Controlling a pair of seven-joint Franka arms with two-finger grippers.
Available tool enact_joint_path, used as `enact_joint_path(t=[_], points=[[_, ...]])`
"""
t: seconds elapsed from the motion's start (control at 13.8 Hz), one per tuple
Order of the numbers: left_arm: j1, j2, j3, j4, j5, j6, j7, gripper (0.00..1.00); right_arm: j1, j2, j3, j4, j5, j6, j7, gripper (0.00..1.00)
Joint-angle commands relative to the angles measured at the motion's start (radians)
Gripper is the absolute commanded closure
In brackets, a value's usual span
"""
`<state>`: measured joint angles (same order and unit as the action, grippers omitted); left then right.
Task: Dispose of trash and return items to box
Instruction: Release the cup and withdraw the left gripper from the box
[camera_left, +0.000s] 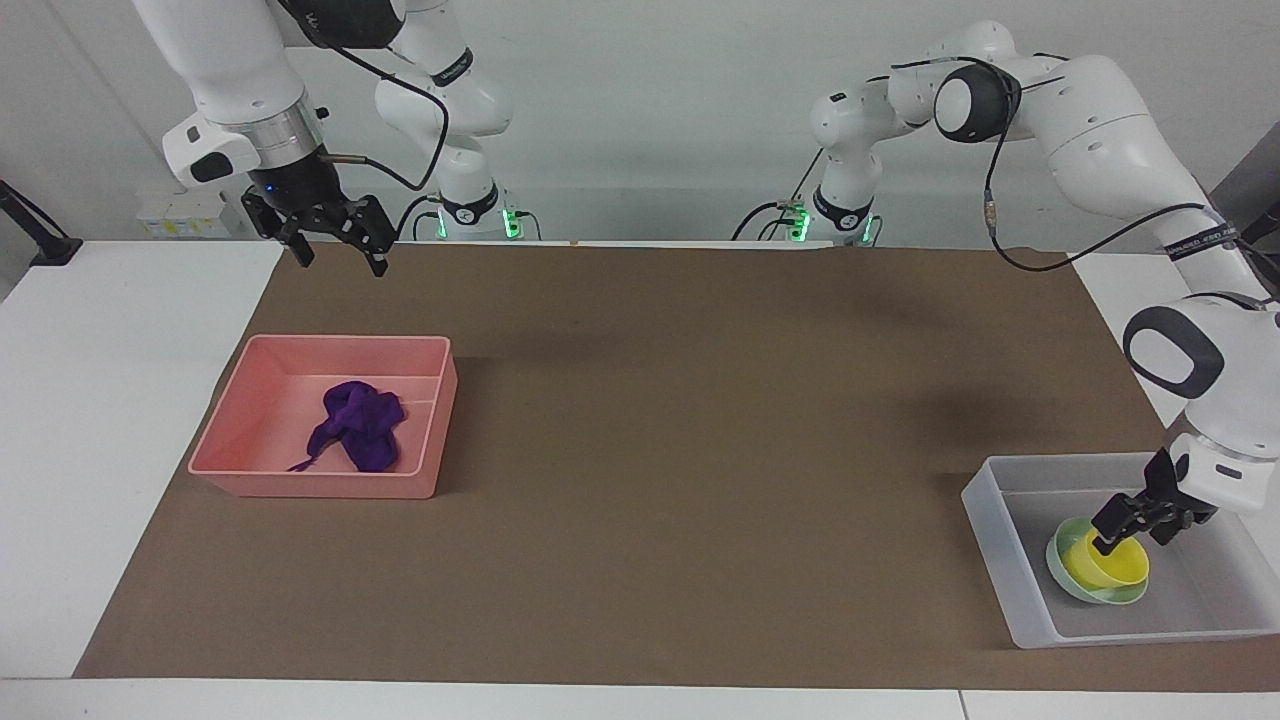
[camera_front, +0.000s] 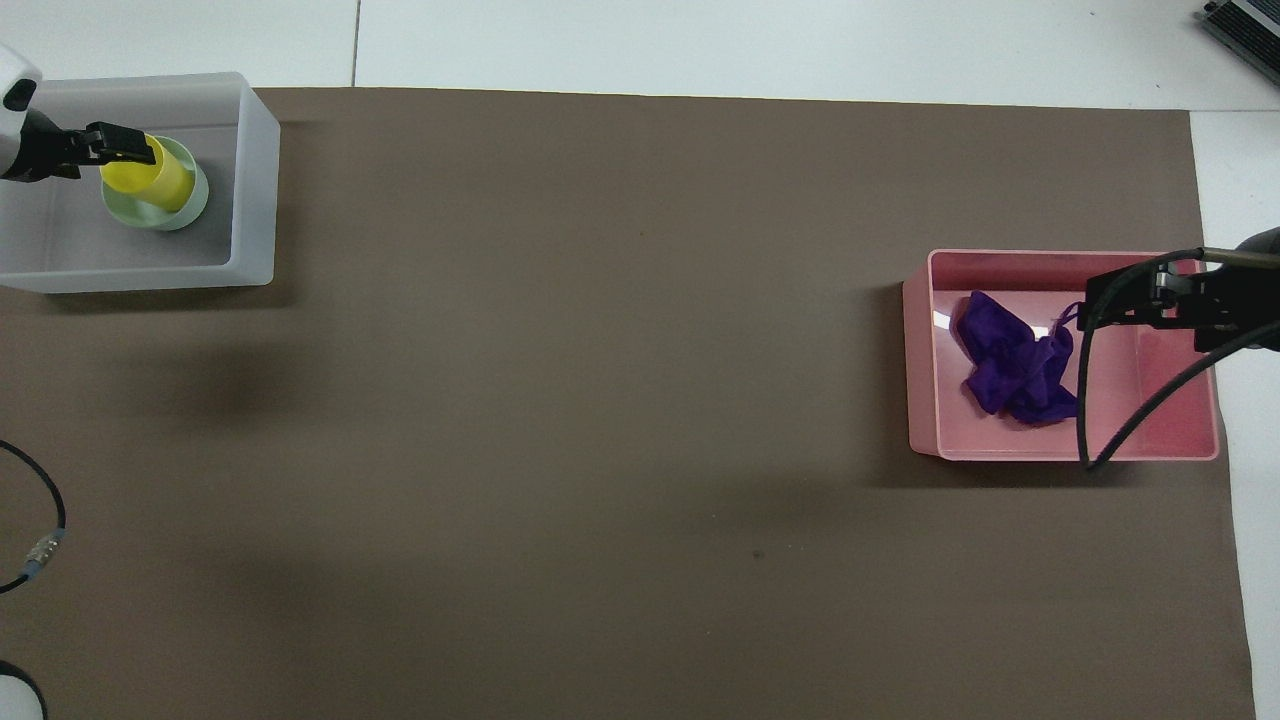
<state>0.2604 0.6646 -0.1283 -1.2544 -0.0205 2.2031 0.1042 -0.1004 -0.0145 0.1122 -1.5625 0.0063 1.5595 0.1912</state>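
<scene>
While the yellow cup (camera_left: 1103, 559) sits tilted in the mint-green bowl (camera_left: 1068, 575), the left gripper (camera_left: 1133, 528) hangs just above the cup's rim inside the translucent box (camera_left: 988, 520), at the left arm's end of the table. Its fingers stand apart, one on each side of the cup's upper edge, and they clamp nothing; whether a fingertip touches the rim cannot be told. In the overhead view the left gripper (camera_front: 105, 157) covers the cup (camera_front: 150, 178) at its edge, with the bowl (camera_front: 190, 200) under it and the box (camera_front: 255, 180) around both. The bowl rests on the box floor, toward the wall nearest the table's middle.

At the right arm's end the pink bin (camera_left: 225, 440) lies on the brown mat (camera_left: 700, 420), and the purple cloth (camera_left: 358, 425) lies crumpled on its floor, its thin string trailing away from the robots. High above the pink bin, the right gripper (camera_left: 332, 252) hangs with fingers spread and empty, well clear of the cloth. From overhead the right gripper (camera_front: 1130, 300) overlaps the bin (camera_front: 920, 380) beside the cloth (camera_front: 1010, 360).
</scene>
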Motion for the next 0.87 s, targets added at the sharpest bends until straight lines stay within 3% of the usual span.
enact_joint_path(t=[0.0, 0.29, 0.58, 0.8], points=[[-0.036, -0.202, 0.009, -0.234, 0.016, 0.021, 0.023, 0.00, -0.012, -0.012, 0.007, -0.010, -0.012, -0.019, -0.023, 0.00], [-0.128, -0.400, 0.010, -0.425, 0.019, 0.020, 0.006, 0.00, -0.018, 0.007, 0.007, 0.053, -0.016, -0.099, -0.021, 0.00], [-0.228, -0.546, 0.010, -0.557, 0.019, 0.006, -0.104, 0.00, 0.016, -0.028, -0.029, -0.037, -0.008, -0.052, 0.031, 0.00], [-0.291, -0.643, 0.010, -0.635, 0.019, 0.004, -0.187, 0.00, 0.080, -0.032, -0.095, -0.047, -0.008, -0.039, 0.014, 0.00]])
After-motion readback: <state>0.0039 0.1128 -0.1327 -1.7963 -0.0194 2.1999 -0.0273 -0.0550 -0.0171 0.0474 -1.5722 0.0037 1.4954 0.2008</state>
